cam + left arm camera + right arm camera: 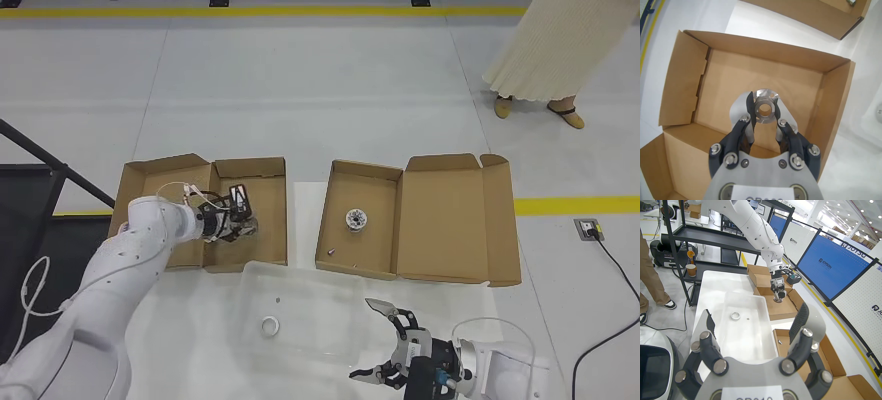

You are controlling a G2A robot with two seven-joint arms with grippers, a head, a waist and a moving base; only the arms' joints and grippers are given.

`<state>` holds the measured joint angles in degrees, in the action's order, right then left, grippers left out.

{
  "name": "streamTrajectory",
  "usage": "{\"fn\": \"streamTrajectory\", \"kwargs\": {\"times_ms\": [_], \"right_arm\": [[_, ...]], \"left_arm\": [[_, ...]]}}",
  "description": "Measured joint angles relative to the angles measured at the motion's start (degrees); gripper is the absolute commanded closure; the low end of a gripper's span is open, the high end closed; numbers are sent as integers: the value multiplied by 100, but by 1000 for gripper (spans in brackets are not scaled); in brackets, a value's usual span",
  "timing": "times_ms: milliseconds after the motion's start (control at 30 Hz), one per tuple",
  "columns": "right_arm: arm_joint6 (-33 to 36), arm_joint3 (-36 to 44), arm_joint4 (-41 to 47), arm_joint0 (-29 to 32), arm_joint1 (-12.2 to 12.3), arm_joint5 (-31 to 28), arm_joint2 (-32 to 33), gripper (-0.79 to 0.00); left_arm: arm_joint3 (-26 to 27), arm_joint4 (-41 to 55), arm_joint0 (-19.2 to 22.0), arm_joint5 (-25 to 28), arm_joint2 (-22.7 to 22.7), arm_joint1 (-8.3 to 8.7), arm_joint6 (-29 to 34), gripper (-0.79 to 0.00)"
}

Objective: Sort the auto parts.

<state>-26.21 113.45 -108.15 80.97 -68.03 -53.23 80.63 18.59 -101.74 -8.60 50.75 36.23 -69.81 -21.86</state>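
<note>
Flanged metal bushing (763, 110) gripped inside cardboard box (687, 75); ring (270, 324) in tray (310, 305).

Shiny metal flange (762, 116); tray (745, 340) seemingly plastic

White tabletop (200, 320) carries three containers. Open cardboard box (270, 205) sits directly under the left gripper (763, 111) jaws. Second open cardboard box (380, 240) sits just beyond the right gripper (756, 311) jaws. White plastic bin (310, 300) lies between both jaw sets.

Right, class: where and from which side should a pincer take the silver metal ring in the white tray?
Probably across its outer rim, from straight above: the silver metal ring lies flat in the white plastic tray, hole upward, well away from the walls.
</note>
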Motion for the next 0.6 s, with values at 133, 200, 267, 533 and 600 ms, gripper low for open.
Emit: {"fn": "streamTrajectory", "kwargs": {"times_ms": [133, 200, 267, 533, 600], "right_arm": [[0, 0, 0, 0, 0, 0, 0, -785], [0, 0, 0, 0, 0, 0, 0, -785], [0, 0, 0, 0, 0, 0, 0, -785], [0, 0, 0, 0, 0, 0, 0, -785], [0, 0, 0, 0, 0, 0, 0, -785]], "left_arm": [[-139, -60, 46, 64, -65, -99, 68, 0], [-194, -72, 51, 26, -81, -136, 100, 0], [-256, -74, 49, -28, -92, -178, 147, 0], [-445, -53, 14, -61, -119, -301, 311, 0], [-471, -75, 6, -61, -132, -317, 319, 0]]}}
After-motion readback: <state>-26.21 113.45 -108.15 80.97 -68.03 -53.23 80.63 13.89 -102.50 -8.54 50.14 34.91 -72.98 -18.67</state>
